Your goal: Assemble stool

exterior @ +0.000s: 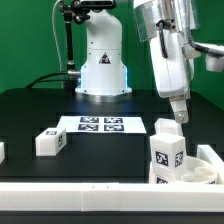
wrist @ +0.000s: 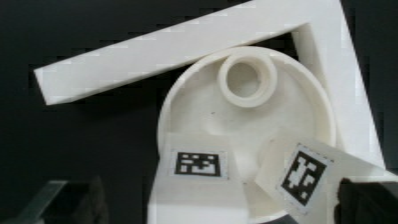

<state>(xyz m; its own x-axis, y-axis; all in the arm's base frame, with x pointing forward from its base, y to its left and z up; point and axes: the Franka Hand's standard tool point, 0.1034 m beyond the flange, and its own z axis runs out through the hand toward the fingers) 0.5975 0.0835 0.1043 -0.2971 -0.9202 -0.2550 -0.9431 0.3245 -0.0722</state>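
Observation:
The round white seat (wrist: pixel 249 120) with its hole near the rim lies pressed into the corner of the white rails (wrist: pixel 196 50); in the exterior view it (exterior: pixel 192 174) is at the front right. A white tagged leg (exterior: pixel 167 152) stands upright on or against the seat and shows in the wrist view (wrist: pixel 308 172). Another leg (exterior: pixel 50 142) lies on the table at the exterior view's left, and the end of a white side rail is cut by the left edge. My gripper (exterior: pixel 179 116) hangs just above and behind the standing leg. In the wrist view the gripper (wrist: pixel 222 207) is open, its dark fingers (wrist: pixel 75 205) wide apart around the seat's edge and the leg, holding nothing.
The marker board (exterior: pixel 100 124) lies flat in front of the robot base (exterior: pixel 103 70). A long white rail (exterior: pixel 90 196) runs along the front edge and a second one closes the right side. The table top is black.

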